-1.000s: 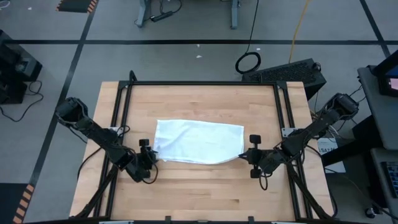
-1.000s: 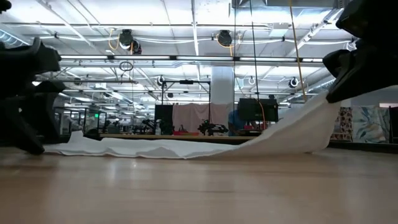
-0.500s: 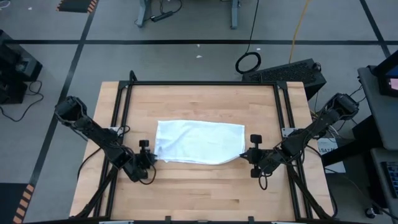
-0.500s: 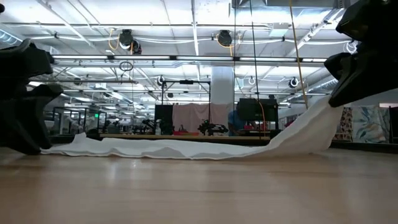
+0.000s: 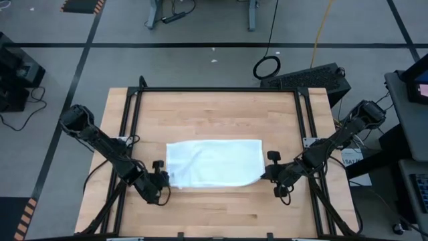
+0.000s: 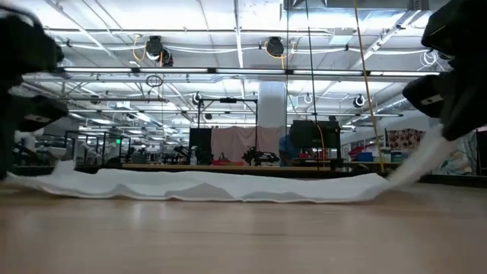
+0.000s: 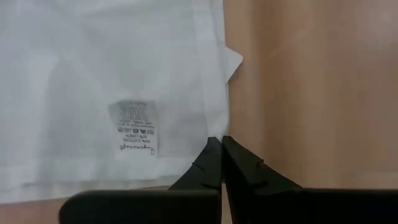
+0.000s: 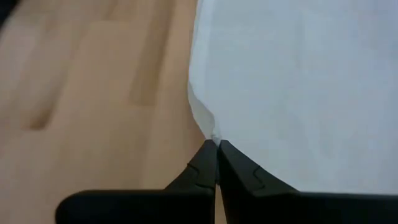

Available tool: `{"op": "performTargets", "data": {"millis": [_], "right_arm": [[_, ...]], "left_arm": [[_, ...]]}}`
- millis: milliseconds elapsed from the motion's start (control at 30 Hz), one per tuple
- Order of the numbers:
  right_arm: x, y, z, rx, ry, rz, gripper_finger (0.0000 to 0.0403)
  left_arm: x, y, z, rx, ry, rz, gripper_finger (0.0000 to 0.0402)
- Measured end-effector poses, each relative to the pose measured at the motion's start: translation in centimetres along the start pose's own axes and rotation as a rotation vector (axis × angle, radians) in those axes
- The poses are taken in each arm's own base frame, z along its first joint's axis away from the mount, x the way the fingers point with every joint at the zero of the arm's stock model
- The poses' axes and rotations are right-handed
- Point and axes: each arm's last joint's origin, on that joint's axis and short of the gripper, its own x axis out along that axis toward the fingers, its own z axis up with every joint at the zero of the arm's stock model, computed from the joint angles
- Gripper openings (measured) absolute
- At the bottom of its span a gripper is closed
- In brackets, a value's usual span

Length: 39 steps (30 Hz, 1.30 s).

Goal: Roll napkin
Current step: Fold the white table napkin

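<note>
We see the napkin (image 5: 214,163) lying flat mid-tabletop (image 5: 214,110), its two near corners pinched: left claw (image 5: 161,179) clamped on one, right claw (image 5: 269,171) on the other. Both bites look thin; uneven pulling could slip a corner free and skew our roll.

Both arms are matte black, built of slim jointed links with bulkier rounded housings at the shoulders. Thin black cables loop beside the links. The left gripper (image 5: 162,175) and the right gripper (image 5: 265,174) end in two dark, tapering fingers (image 7: 239,167) with stepped inner edges, fixed to a flat black crossbar.
</note>
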Motion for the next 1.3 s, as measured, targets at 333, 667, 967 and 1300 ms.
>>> {"op": "performTargets", "data": {"millis": [333,667,967,1300], "right_arm": [[-0.2,0.7,-0.5,-0.017,0.041,0.067,0.0],[-0.4,1.1,-0.9,0.045,0.056,0.058,0.0],[-0.4,1.3,-0.8,0.052,0.044,0.074,0.0],[-0.9,1.1,-0.5,0.083,-0.001,0.036,0.0]], "left_arm": [[-1.4,-1.6,2.8,-0.022,-0.058,-0.083,0.0003],[-1.6,-1.5,3.0,0.026,-0.109,-0.042,0.0003],[-1.9,-1.9,2.7,-0.013,-0.117,-0.056,0.0003],[-1.6,-0.5,2.7,-0.136,-0.052,0.012,0.0002]]}}
